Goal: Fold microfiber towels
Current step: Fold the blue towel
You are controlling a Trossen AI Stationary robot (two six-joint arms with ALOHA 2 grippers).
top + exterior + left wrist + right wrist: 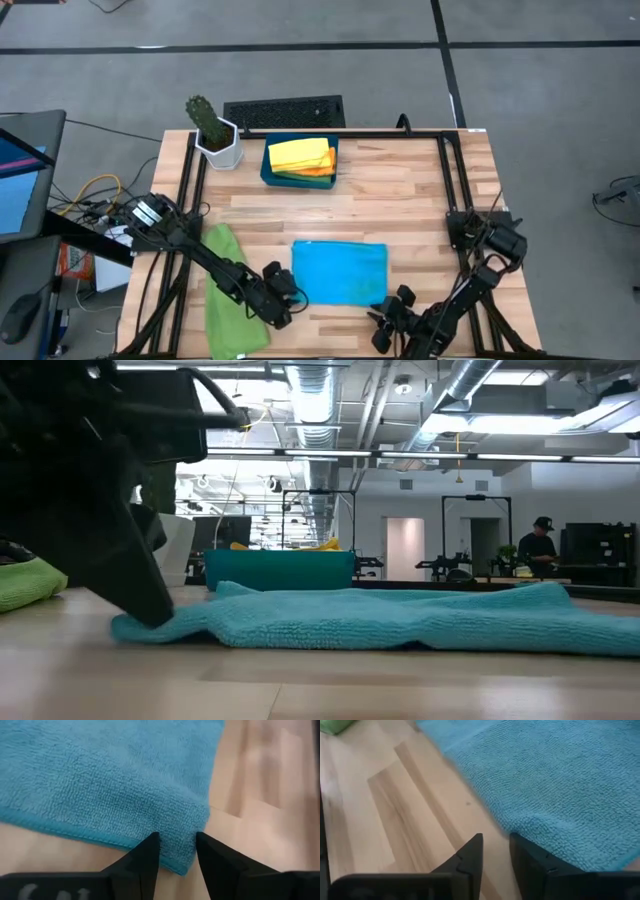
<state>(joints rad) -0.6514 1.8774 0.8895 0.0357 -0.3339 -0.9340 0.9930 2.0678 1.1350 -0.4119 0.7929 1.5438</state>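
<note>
— Wooden planks are making up the counter, and both arms are working at its near edge. See the sky-blue towel lying flat there?

— I am. The left gripper is sitting at the towel's near left corner, and in its wrist view the fingers are standing slightly apart with the hemmed corner of the cloth running in between them. Whether they are pinching it yet, I cannot tell.

— And the right gripper?

— It is hovering at the near right corner. Its fingers are showing a narrow gap with bare wood under it, and the towel's edge is lying just beside one finger. It is gripping nothing.

— To the left, a green towel is lying crumpled under the left arm, well clear of the blue one.

— Farther back, a dark teal tray is holding a yellow towel on top of an orange towel.

— Beside the tray, a small cactus in a white pot is standing at the far left corner.

— Beyond the counter, a person in a cap is standing far off in the room.
</note>
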